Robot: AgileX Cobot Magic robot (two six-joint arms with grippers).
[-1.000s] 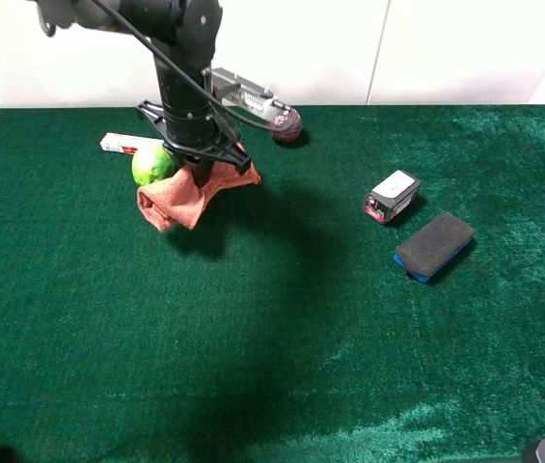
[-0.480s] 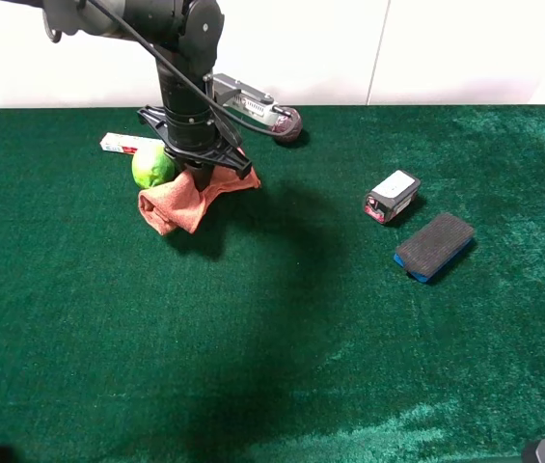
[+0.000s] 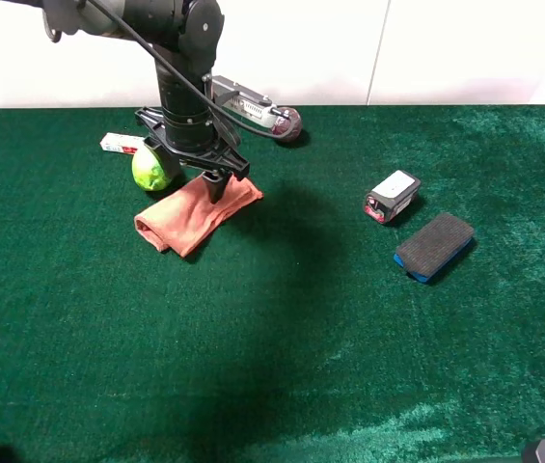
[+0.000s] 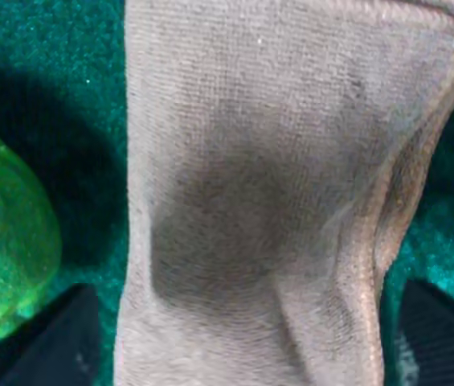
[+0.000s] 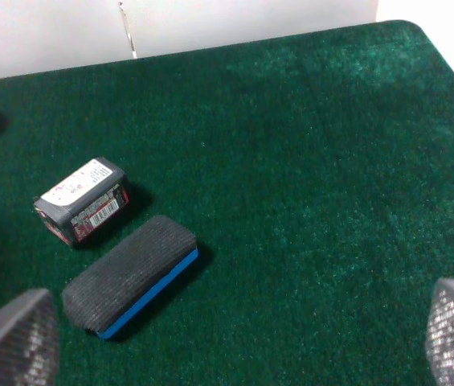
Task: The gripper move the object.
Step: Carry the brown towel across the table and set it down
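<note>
Lab test bench: green felt table (image 3: 282, 338), bare white wall (image 3: 446, 48).

Left arm (image 3: 180, 58): black, enters from upper left of high view. Last link vertical, wrist pointing straight down. Grey-silver box (image 3: 241, 96) fixed to wrist, jutting toward right side.

Left gripper (image 3: 216, 188): held low, dark fingers pointing down. In wrist view, one finger (image 4: 54, 342) in each lower corner of frame, jaws wide apart.

Right gripper (image 5: 231, 346): held high, angled obliquely down. Only grey mesh-textured fingertips (image 5: 10, 338) visible, one in each lower corner of wrist view, jaws wide apart.
</note>
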